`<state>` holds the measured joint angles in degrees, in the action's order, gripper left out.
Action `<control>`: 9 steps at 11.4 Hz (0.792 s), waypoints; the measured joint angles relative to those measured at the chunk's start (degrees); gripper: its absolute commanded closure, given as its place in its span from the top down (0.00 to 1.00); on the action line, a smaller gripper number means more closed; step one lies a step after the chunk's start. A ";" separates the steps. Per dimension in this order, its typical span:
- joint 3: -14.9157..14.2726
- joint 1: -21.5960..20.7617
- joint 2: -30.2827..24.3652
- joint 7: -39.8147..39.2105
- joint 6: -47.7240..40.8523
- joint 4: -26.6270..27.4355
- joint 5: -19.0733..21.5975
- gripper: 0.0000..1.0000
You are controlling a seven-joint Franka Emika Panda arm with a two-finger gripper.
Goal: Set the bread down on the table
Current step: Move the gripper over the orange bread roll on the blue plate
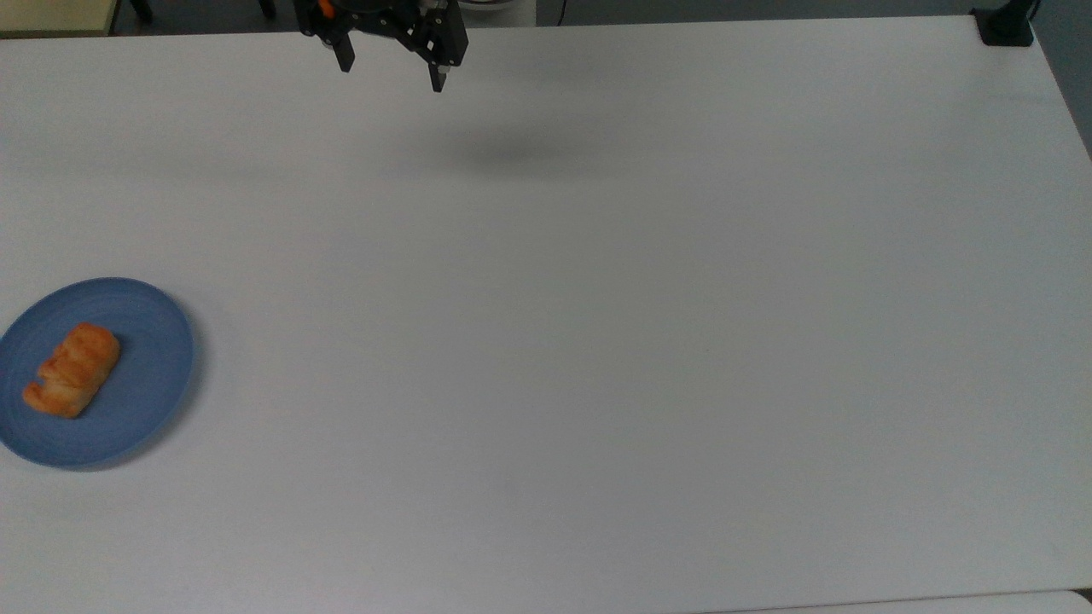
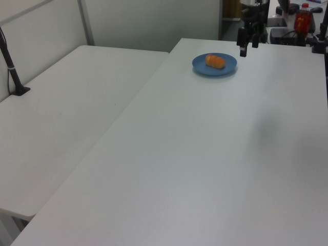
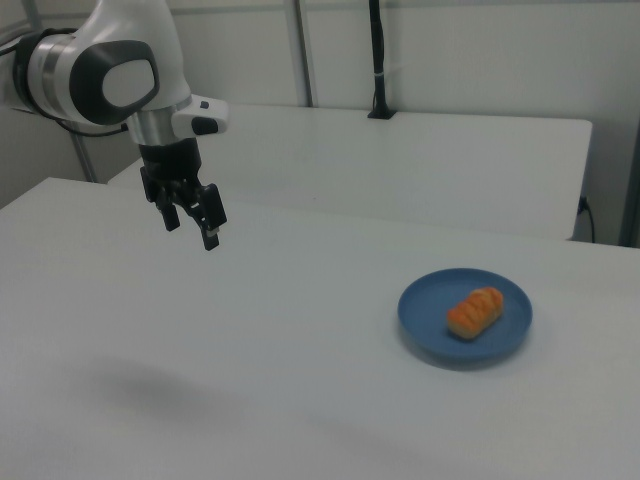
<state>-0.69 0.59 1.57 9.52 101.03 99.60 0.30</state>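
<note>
The bread (image 1: 72,369) (image 2: 215,61) (image 3: 475,312), a small golden-orange pastry, lies on a round blue plate (image 1: 149,388) (image 2: 229,67) (image 3: 425,315) at the top view's left edge of the white table (image 1: 597,341) (image 2: 205,154) (image 3: 250,380). My gripper (image 1: 391,75) (image 2: 248,49) (image 3: 190,232) hangs open and empty high above the table at the top view's upper edge, far from the plate. In the right view it hovers well to the left of the plate.
A second white table (image 2: 66,118) (image 3: 420,160) adjoins this one. A black post base (image 1: 1005,30) (image 2: 18,88) stands on a table corner. A red bottle (image 2: 302,18) and dark equipment sit beyond the table's far end in the left view.
</note>
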 measured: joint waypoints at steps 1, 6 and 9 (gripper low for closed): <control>0.00 0.00 0.00 -0.02 0.00 -0.01 0.00 1.00; -2.76 0.03 -0.11 -3.26 0.00 -0.38 2.37 1.00; -5.40 0.29 1.31 -10.60 5.17 -2.24 2.34 1.00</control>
<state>-6.09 0.88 2.88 -1.07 106.20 97.36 2.65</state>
